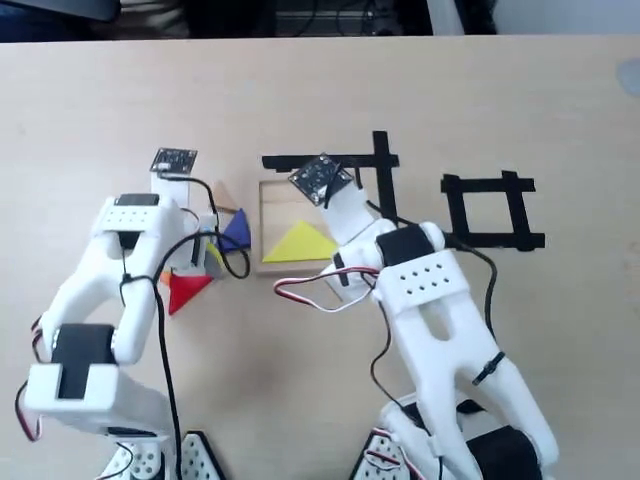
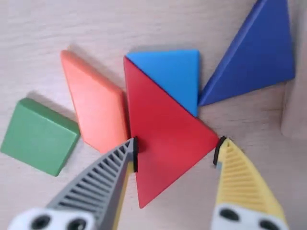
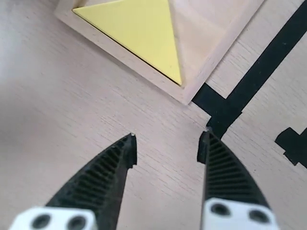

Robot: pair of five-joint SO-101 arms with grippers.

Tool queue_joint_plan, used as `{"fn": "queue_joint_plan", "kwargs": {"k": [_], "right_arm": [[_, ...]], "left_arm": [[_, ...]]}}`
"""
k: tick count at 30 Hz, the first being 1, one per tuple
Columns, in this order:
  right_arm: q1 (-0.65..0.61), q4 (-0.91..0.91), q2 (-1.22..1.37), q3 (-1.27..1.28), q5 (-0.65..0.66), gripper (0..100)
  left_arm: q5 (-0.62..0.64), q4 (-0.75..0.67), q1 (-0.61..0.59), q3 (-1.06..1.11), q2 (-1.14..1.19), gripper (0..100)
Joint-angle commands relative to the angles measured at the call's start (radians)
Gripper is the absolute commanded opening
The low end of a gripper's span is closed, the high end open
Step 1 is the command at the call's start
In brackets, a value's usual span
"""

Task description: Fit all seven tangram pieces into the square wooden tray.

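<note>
A pale wood-grain table (image 1: 320,90) carries black tape outlines (image 1: 490,210) right of centre in the high view, with a dark strip of room (image 1: 300,15) along the top edge. The square wooden tray (image 1: 280,205) sits at centre holding a flat yellow triangle (image 1: 298,243), and the right gripper (image 3: 167,143) hangs parted over bare table beside the tray's corner. Left of the tray, the left gripper (image 2: 176,147) clamps a flat red triangle (image 2: 163,120) by its edges, among an orange parallelogram (image 2: 96,105), a green square (image 2: 41,136), a light blue piece (image 2: 172,72) and a dark blue triangle (image 2: 259,52).
</note>
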Motion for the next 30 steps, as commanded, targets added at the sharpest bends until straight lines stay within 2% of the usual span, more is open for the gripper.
{"fn": "queue_joint_plan", "kwargs": {"k": [1, 20, 23, 30], "right_arm": [[-0.012, -0.014, 0.001, -0.041, 0.009, 22.6], [-0.012, -0.014, 0.002, -0.039, 0.011, 22.6], [-0.012, -0.014, 0.002, -0.039, 0.011, 22.6], [-0.012, -0.014, 0.005, -0.039, 0.011, 22.6]], "left_arm": [[-0.005, 0.058, 0.004, -0.094, 0.086, 28], [-0.049, 0.100, -0.073, -0.114, 0.126, 28], [-0.094, 0.146, -0.070, -0.124, 0.126, 27], [-0.095, 0.196, -0.065, -0.182, 0.114, 28]]}}
